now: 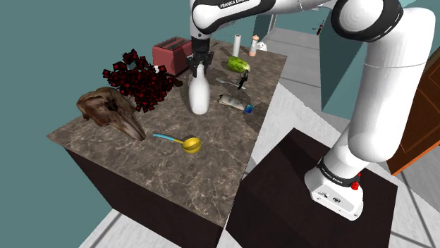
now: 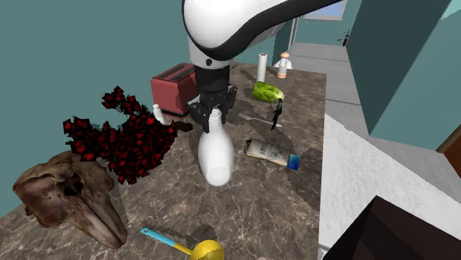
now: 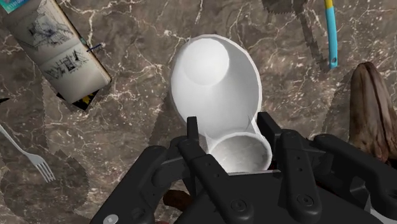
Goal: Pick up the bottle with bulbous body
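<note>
The gripper (image 2: 215,114) is clenched on the neck of the white bottle (image 2: 216,155), which is over the counter (image 2: 273,214) between the red flowers (image 2: 122,144) and the carton (image 2: 272,154). The smooth neck could slide through the fingers under the heavy round body, dropping the bottle.

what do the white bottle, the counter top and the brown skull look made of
Bottle: plain white, smooth, faintly glossy; material left open, perhaps ceramic or plastic. Counter top: polished dark brown stone, marble-like, by its pale veins. Skull: rough matte brown, bone or weathered wood by its streaked surface.
</note>
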